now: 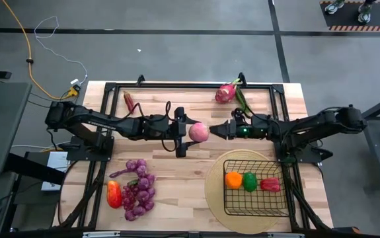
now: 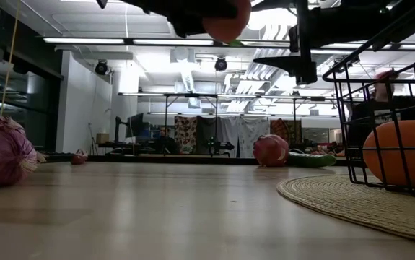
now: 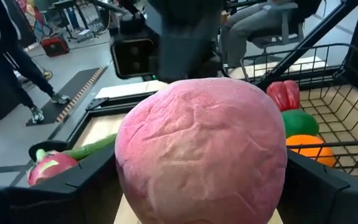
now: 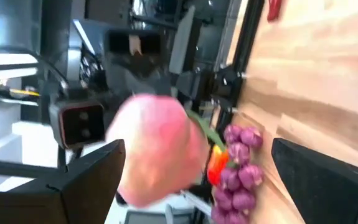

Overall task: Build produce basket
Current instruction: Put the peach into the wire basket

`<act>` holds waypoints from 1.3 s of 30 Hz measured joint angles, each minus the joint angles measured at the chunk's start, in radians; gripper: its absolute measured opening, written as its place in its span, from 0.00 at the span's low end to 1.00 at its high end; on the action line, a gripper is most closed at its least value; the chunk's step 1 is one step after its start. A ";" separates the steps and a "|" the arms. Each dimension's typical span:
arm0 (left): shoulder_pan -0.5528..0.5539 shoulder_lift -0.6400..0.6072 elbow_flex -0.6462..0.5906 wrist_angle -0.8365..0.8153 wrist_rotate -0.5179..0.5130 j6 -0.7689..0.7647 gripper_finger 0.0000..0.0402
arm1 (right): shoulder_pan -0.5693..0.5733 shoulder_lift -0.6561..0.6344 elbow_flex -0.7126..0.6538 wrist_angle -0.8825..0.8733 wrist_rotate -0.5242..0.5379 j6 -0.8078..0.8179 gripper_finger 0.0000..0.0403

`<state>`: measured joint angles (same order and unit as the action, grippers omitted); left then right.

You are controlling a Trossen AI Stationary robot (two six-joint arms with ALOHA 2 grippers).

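Partway through from my end. The black wire basket point(image 1: 256, 192) on the round woven mat point(image 1: 215, 185) already has an orange point(image 1: 233, 179), a green pepper point(image 1: 250, 180) and a red pepper point(image 1: 270, 184) in it. My left gripper point(image 1: 188, 133) is gripping a pink peach-looking fruit point(image 1: 199, 132) up over the middle of the table, and the right gripper point(image 1: 224, 129) sits just beside it, jaws wide, looks like a handover. Still out: dragon fruit point(image 1: 225, 92), cucumber point(image 1: 242, 100), the bunch of purple onions and a red-orange pepper point(image 1: 114, 194)
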<state>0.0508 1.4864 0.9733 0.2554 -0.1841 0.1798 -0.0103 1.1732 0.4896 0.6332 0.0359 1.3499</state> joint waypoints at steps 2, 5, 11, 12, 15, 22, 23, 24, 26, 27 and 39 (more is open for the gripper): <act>0.003 0.000 0.000 -0.003 -0.001 0.014 0.78 | 0.012 0.000 0.000 -0.002 -0.011 -0.005 0.99; 0.013 0.000 0.000 -0.002 -0.003 0.013 0.78 | 0.026 0.000 0.000 -0.001 -0.013 -0.023 0.99; 0.016 0.000 0.000 -0.003 -0.006 0.015 0.78 | 0.039 0.000 0.017 -0.021 0.015 -0.034 0.99; 0.015 0.000 0.000 -0.003 -0.002 0.015 0.78 | 0.039 0.000 0.026 -0.023 0.015 -0.034 0.99; 0.015 0.001 0.000 -0.003 -0.002 0.015 0.78 | 0.039 0.000 0.051 -0.033 0.015 -0.038 0.99; 0.015 0.059 0.000 0.067 -0.002 -0.019 0.78 | 0.039 0.000 0.116 -0.178 0.010 -0.045 0.99; 0.015 0.065 0.000 0.080 -0.002 -0.021 0.78 | 0.039 0.000 0.119 -0.194 0.008 -0.037 0.99; 0.014 0.072 0.000 0.098 -0.001 -0.027 0.78 | 0.039 0.000 0.120 -0.205 0.008 -0.022 0.99; 0.014 0.077 -0.001 0.115 0.000 -0.036 0.78 | 0.044 0.000 0.120 -0.219 0.012 -0.014 0.99; 0.014 0.077 -0.001 0.118 0.000 -0.037 0.78 | 0.046 0.000 0.120 -0.219 0.024 -0.013 0.99; 0.014 0.079 -0.001 0.136 0.056 -0.038 0.78 | 0.070 0.000 0.121 -0.194 0.140 -0.003 0.99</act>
<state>0.0643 1.5652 0.9726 0.3917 -0.1285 0.1421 0.0593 1.1728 0.6102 0.4390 0.1762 1.3464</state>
